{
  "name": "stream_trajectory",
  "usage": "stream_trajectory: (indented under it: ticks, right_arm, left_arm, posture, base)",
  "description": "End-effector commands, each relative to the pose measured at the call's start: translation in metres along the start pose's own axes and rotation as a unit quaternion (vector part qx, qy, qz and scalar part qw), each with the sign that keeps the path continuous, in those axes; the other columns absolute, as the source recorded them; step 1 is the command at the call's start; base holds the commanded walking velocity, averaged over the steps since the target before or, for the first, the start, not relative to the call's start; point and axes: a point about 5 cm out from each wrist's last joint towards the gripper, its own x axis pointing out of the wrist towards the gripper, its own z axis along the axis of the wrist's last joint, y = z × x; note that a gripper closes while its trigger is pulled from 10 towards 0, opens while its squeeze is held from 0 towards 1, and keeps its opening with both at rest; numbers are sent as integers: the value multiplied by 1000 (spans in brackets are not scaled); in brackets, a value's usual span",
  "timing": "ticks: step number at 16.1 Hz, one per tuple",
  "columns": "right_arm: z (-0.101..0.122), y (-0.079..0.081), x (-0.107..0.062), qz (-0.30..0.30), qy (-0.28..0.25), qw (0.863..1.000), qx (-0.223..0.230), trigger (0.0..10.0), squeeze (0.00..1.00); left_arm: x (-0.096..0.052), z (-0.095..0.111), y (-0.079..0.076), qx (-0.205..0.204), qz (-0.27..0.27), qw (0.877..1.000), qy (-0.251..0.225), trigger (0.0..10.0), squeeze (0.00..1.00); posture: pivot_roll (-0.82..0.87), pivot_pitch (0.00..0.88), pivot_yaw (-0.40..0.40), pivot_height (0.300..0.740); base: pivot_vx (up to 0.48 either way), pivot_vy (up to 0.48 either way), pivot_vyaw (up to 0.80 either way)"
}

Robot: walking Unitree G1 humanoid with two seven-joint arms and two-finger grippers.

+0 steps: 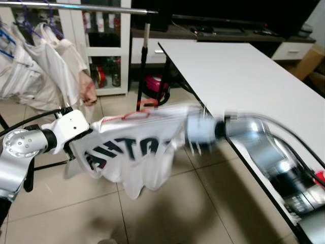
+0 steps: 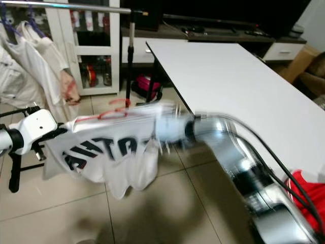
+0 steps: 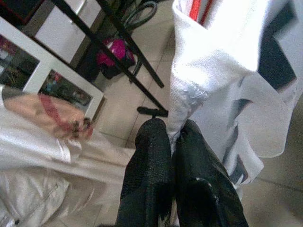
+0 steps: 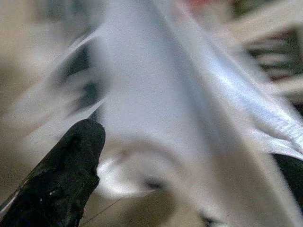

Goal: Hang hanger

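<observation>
A white T-shirt [image 1: 132, 152] with black letters hangs stretched between my two arms above the tiled floor. A red hanger [image 1: 134, 115] sits in its collar, hook upward. My left gripper [image 3: 173, 130] is shut on the shirt's left edge, pinching white cloth between its black fingers [image 3: 149, 156]. My right arm [image 1: 238, 129] reaches from the right into the shirt's other end and is blurred with motion. In the right wrist view my right gripper [image 4: 189, 156] is up against blurred white cloth [image 4: 156, 94]. The metal clothes rail [image 1: 76, 5] runs across the top left, above and behind the shirt.
White garments [image 1: 45, 66] hang on blue hangers from the rail, whose black post [image 1: 143, 61] stands beside a white table [image 1: 244, 76] on my right. A glass-door cabinet [image 1: 104, 46] is behind, and a pink object [image 1: 155, 84] lies under the table.
</observation>
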Motion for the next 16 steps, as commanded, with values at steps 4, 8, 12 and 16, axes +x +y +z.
stream_trajectory:
  ticks: [4, 8, 12, 16]
  right_arm:
    - [7, -21, 0, -113, -33, 993, 17, 10000, 1000]
    - [8, 16, 12, -19, -39, 998, -36, 10000, 1000]
    - [-1, 38, 0, 87, -32, 995, -42, 10000, 1000]
    - [-26, 32, -20, 131, 84, 987, -45, 10000, 0]
  left_arm:
    - [8, 33, 0, -44, 19, 995, -92, 0, 0]
    - [14, 35, -4, -7, 34, 996, -77, 0, 0]
    - [11, 27, -9, 5, 12, 998, -54, 0, 0]
    - [9, 20, -13, -1, -2, 999, -37, 0, 0]
  posture:
    - [49, 0, -169, 740]
    - [53, 0, -172, 740]
    - [47, 0, -163, 740]
    - [42, 0, -162, 740]
  base:
    - [0, 0, 0]
    - [0, 0, 0]
    - [0, 0, 0]
    - [0, 0, 0]
